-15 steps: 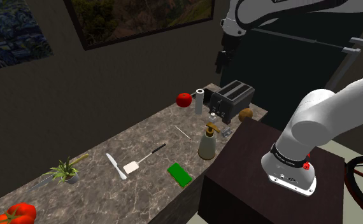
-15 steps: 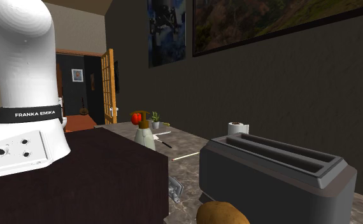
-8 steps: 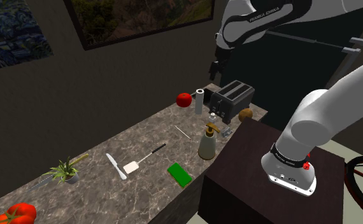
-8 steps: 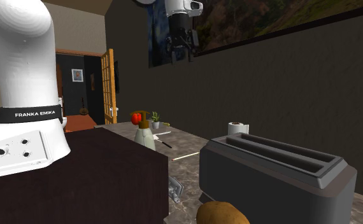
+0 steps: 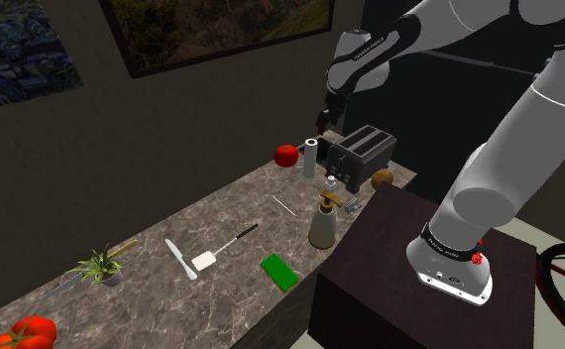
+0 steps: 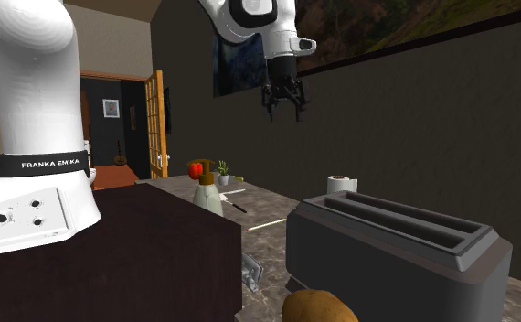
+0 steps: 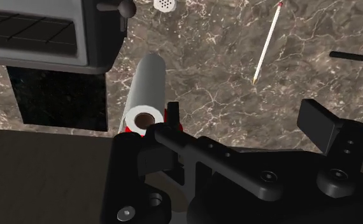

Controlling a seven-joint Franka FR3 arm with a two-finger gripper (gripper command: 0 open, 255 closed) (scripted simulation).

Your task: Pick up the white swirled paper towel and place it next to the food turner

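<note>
My black two-finger claw (image 6: 283,110), fingers spread and empty, has swung down since a moment ago and hangs above the white upright paper towel roll (image 5: 310,157) with its brown core, between a round red fruit (image 5: 286,155) and a dark toaster (image 5: 362,151) on the brown marbled counter (image 5: 231,213) below a dark, picture-hung wall (image 5: 171,129).

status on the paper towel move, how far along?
Done: nothing yet; the paper towel roll stands upright beside the toaster. In hand: the hand hovers above the roll, open and empty. Left: come down, grasp the roll, carry it to the turner and set it down next to it.
</note>
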